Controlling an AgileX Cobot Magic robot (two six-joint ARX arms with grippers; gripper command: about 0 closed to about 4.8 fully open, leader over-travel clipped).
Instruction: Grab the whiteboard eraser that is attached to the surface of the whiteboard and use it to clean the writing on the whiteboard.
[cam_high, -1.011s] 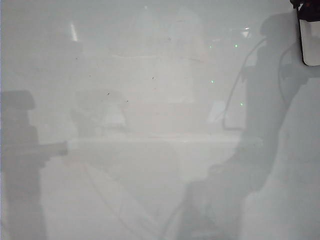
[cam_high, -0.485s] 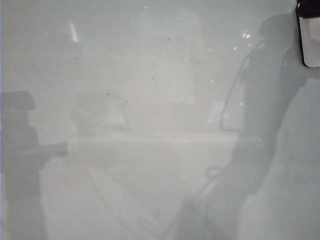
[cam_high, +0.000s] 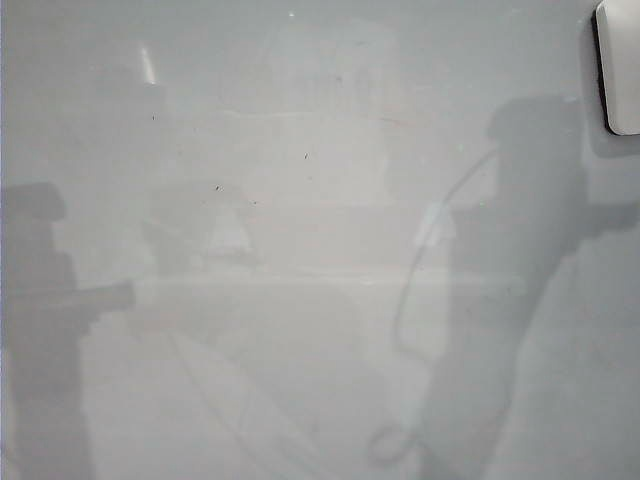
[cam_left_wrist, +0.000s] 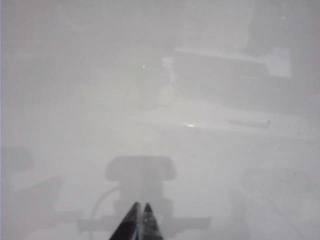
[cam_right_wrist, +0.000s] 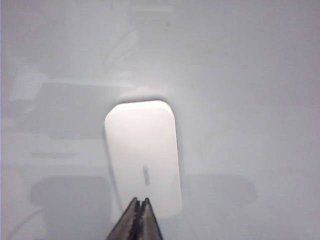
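Right now I am looking across the large glossy pale grey-white whiteboard, which is filling every view and mirroring my two arms as soft grey shapes. No blue marker strokes are showing anywhere I can see, only a few tiny dark specks, so I judge little or nothing is left to wipe.

At about two o'clock in the exterior view, the small white glossy rounded whiteboard eraser with its black felt edge is sitting flat against the board, half cut by the frame, presumably stuck there.

My right gripper is hanging over the eraser's near end, jaws pressed together and clamping nothing.

My left gripper is idling over bare board, tips likewise together and empty.
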